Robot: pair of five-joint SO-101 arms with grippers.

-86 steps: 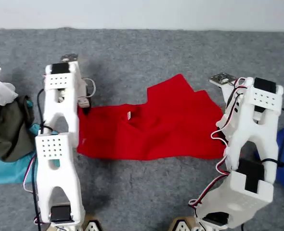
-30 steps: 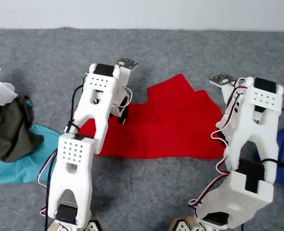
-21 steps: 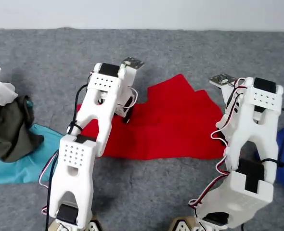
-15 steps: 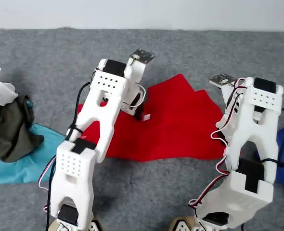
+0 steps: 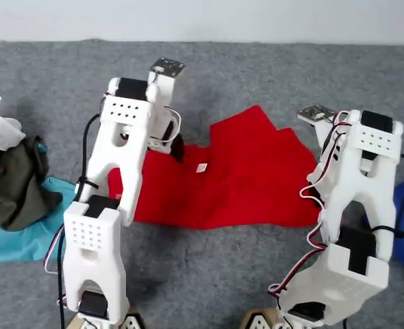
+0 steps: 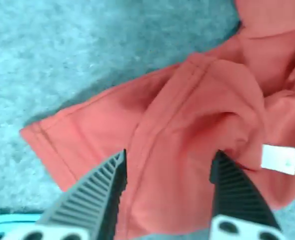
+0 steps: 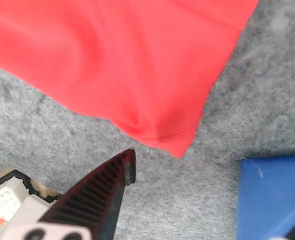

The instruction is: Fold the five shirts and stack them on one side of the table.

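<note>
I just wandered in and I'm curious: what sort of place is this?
Probably a robotics test bench for folding laundry: two white robot arms at a grey carpeted table, a red shirt spread between them, more clothes heaped at one side.

I get bright, even light over the red shirt (image 5: 243, 178) in the high view. The white left arm (image 5: 113, 157) and right arm (image 5: 356, 185) read evenly lit. Shadows sit tight under things, so the light comes from above. There is a small dark patch on the shirt's left part under the left arm's wrist. In both wrist views a dim band lies on the grey carpet (image 5: 209, 82) along the shirt's edge. The shirt's folds carry gentle shading. Well left of the shirt, carpet beside the clothes pile (image 5: 10, 178) looks darker.
</note>
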